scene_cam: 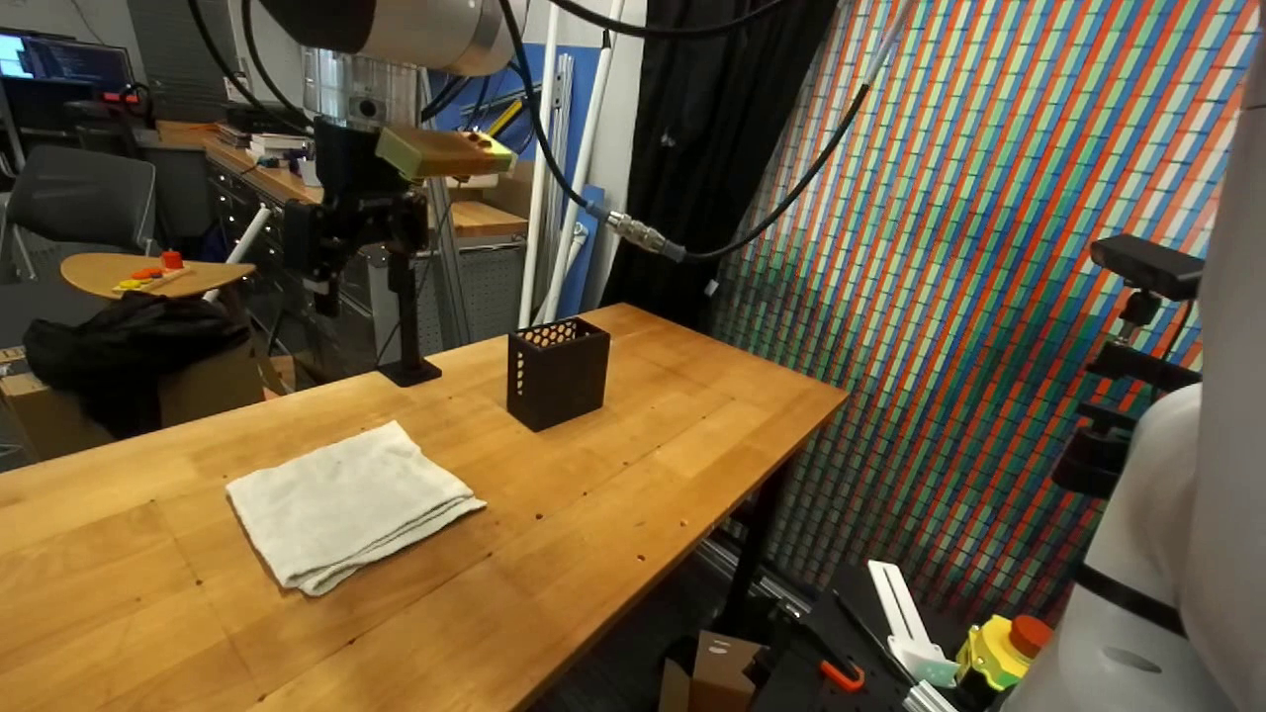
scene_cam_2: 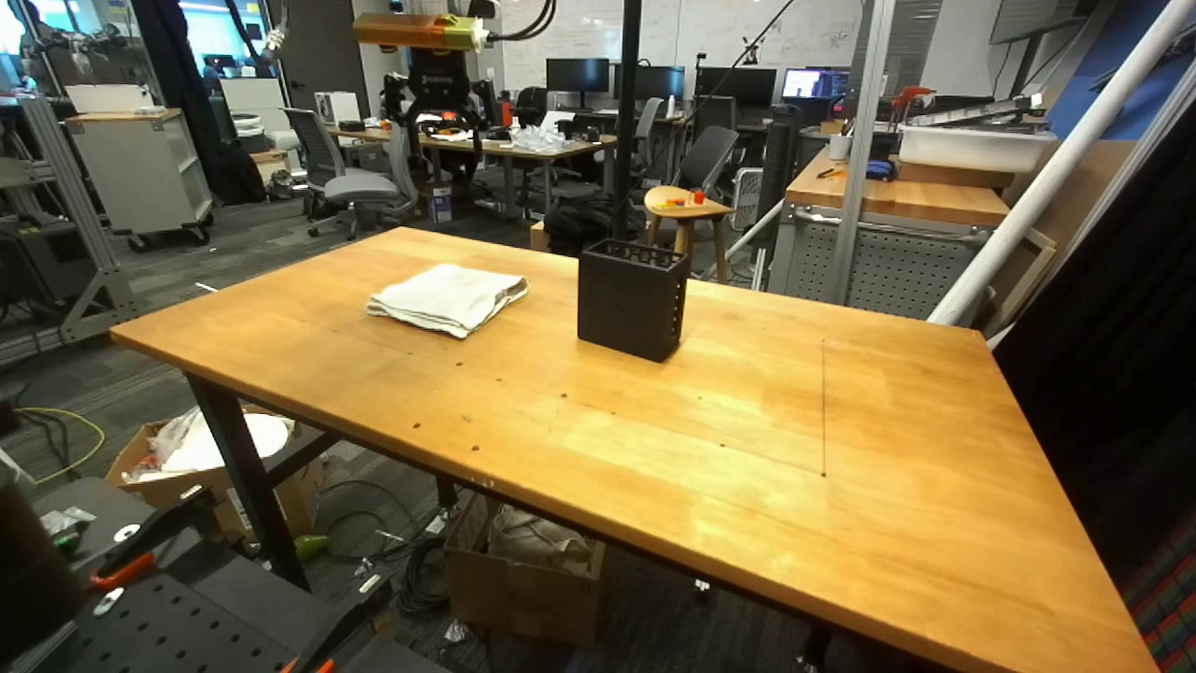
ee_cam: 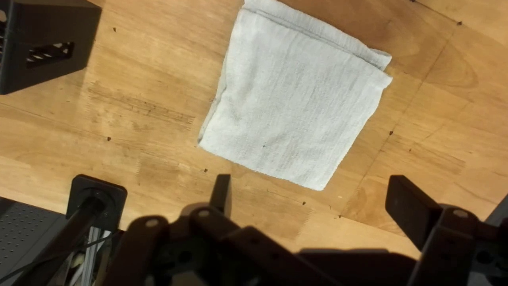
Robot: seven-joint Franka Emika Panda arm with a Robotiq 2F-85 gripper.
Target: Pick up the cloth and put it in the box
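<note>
A folded white cloth lies flat on the wooden table; it shows in both exterior views and at the upper middle of the wrist view. A black open-topped box with hexagonal holes stands upright on the table, apart from the cloth, in both exterior views. Part of it shows at the upper left of the wrist view. My gripper hangs well above the table, also in an exterior view. In the wrist view its fingers are wide apart with nothing between them.
The wooden table has a black post on a square foot at one edge, near the box; the foot also shows in the wrist view. Black cables hang from the arm. A wooden stool stands beyond the table.
</note>
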